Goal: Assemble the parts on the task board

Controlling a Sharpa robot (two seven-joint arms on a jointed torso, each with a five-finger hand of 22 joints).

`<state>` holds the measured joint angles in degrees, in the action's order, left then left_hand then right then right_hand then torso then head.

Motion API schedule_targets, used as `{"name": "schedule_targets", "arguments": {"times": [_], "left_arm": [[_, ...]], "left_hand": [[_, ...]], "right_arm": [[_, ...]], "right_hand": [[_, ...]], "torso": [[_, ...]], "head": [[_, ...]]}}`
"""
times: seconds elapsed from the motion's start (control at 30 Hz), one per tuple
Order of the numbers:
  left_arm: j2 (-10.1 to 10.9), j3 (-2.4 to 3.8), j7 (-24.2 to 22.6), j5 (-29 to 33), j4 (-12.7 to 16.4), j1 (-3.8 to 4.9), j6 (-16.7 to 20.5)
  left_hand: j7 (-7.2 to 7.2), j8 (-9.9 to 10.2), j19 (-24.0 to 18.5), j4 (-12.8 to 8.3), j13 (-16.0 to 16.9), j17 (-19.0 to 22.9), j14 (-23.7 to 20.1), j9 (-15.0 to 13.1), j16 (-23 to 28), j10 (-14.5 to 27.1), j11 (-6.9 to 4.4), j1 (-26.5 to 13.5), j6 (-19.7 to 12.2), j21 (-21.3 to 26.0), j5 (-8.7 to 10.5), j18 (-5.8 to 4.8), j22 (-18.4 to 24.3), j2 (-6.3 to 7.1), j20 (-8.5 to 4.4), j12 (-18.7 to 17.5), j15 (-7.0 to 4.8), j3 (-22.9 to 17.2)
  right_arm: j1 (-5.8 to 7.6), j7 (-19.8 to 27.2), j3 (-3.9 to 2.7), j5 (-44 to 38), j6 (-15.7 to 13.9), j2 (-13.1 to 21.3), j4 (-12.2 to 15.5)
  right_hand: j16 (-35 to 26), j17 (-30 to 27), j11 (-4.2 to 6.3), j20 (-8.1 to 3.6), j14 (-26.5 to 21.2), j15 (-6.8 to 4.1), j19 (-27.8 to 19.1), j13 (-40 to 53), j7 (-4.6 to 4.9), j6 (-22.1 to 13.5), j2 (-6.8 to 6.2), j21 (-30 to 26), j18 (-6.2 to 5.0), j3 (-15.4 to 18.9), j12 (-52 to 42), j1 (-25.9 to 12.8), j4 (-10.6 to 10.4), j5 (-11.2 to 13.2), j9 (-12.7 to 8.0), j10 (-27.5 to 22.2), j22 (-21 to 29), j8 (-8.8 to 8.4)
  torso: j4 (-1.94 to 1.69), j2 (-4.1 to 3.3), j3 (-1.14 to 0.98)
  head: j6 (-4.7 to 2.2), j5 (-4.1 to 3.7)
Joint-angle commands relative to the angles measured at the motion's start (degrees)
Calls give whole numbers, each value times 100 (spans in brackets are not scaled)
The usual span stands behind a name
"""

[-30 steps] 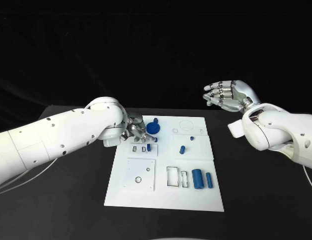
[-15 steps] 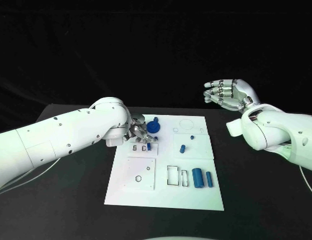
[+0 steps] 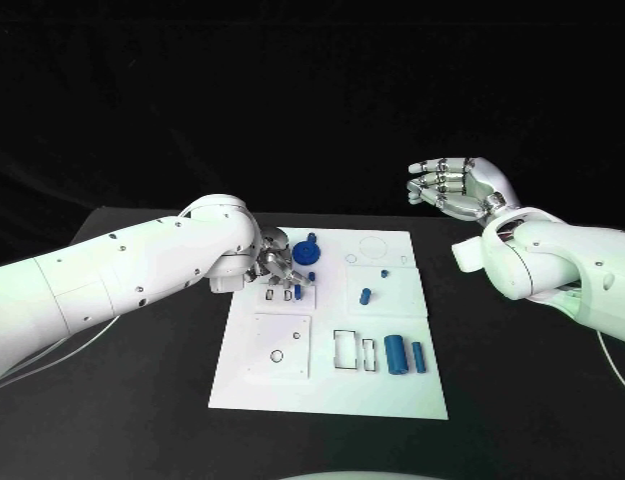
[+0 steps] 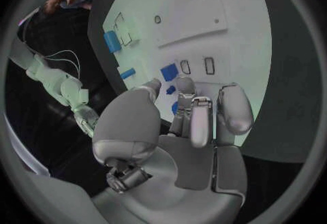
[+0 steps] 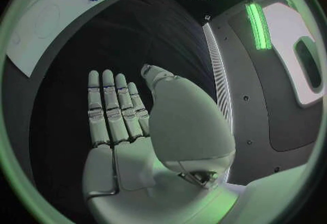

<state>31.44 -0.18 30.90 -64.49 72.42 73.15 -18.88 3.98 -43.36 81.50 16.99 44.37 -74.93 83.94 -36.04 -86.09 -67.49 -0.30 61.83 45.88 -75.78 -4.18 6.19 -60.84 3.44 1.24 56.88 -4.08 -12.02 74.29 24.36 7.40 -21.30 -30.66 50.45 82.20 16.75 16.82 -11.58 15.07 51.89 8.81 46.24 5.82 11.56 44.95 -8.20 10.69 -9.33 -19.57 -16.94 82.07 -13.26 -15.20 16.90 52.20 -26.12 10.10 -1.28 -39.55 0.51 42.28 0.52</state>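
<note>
The white task board [image 3: 334,385] lies mid-table. My left hand [image 3: 272,262] hovers low over its far left part, fingers curled right beside a blue round part [image 3: 306,252]. In the left wrist view my left hand [image 4: 184,120] has thumb and fingers drawn close, and bits of blue [image 4: 170,89] peek between them; whether it holds anything is unclear. A small blue block [image 4: 168,71] stands by two slots. My right hand [image 3: 449,188] is raised beyond the board's far right corner, and the right wrist view shows the right hand [image 5: 119,109] flat and empty.
Two blue cylinders [image 3: 394,354] [image 3: 417,357] lie side by side near the board's front right. Small blue pegs [image 3: 366,296] [image 3: 386,274] sit in the middle right. Black table [image 3: 528,400] surrounds the board.
My right hand has drifted slightly left and its fingers have closed a little. My left hand stays by the blue round part, which has not moved.
</note>
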Motion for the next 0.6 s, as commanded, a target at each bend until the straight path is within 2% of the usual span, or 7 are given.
{"name": "schedule_targets", "arguments": {"times": [0.03, 0.33, 0.4, 0.6], "left_arm": [[-21, 0, 10, -9, -9, 3, -119], [-42, -2, 4, 32, -35, -1, -151], [-45, -3, 1, 50, -37, -1, -155], [-51, -5, -4, 96, -45, -3, -172]], "left_hand": [[-10, 2, 44, -18, -5, -667, 401, -8, -25, -30, -4, 5, 16, -26, -31, -112, -12, -44, -2, 23, -2, 18], [-12, 22, 45, -26, 4, -676, 400, -39, -31, -17, -8, 164, 6, -48, -51, -115, -44, -76, -3, 54, -5, -50], [-12, 47, 47, -29, 0, -683, 400, -53, -34, 3, -8, 308, -7, -69, -67, -120, -83, -103, -3, 63, -5, -161], [-10, 67, 48, -28, -5, -689, 400, -63, -36, 18, -7, 389, -11, -84, -69, -124, -110, -86, 0, 69, -3, -256]], "right_arm": [[-13, 100, 0, -29, 88, -14, -3], [-29, 104, 0, -59, 85, -35, -15], [-32, 91, 1, -61, 93, -38, -17], [-38, 63, 1, -64, 113, -47, -23]], "right_hand": [[-35, -9, -8, 21, 1, 34, 30, -8, 383, 9, 11, -24, -98, -25, 39, -55, 13, 11, -8, -15, 7, -34], [-61, -24, -16, 26, -6, 40, 38, -35, 391, -1, 12, -45, -99, -46, 44, -68, 43, 7, -20, -32, 37, -48], [-69, -29, -18, 28, -8, 43, 40, -44, 393, -3, 14, -52, -98, -52, 45, -78, 48, 6, -23, -37, 47, -52], [-119, -58, -39, 41, -33, 61, 43, -90, 414, -39, 18, -95, -95, -71, 51, -138, 79, 2, -48, -75, 102, -85]], "torso": [[-2, -8, 4], [-10, 7, -4], [-9, 8, -4], [-3, 4, -6]], "head": [[9, -1], [35, -6], [38, -4], [40, 10]]}}
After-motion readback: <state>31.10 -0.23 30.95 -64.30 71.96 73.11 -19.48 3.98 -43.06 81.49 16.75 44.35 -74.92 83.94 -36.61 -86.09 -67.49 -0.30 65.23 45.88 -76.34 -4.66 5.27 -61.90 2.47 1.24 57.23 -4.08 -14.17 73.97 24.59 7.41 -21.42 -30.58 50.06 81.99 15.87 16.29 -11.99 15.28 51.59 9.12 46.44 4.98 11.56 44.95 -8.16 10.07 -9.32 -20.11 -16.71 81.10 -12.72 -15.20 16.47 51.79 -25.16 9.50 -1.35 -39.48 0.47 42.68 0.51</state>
